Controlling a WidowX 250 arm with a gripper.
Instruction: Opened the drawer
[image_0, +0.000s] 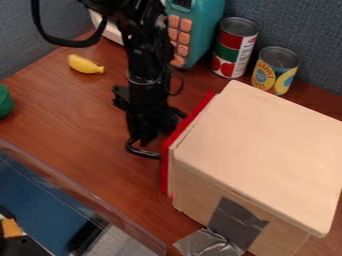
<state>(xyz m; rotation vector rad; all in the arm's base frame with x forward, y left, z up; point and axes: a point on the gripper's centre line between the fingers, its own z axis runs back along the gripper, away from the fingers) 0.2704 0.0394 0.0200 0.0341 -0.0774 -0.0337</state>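
The gripper (143, 138) hangs down at the dark handle (142, 152) of the red drawer front (165, 170), beside the pale box (267, 150); whether it clasps anything, one cannot tell.

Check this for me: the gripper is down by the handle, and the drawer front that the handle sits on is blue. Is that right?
Not quite: the camera view shows that the drawer front is red, not blue. The gripper is down by the handle, as you say.
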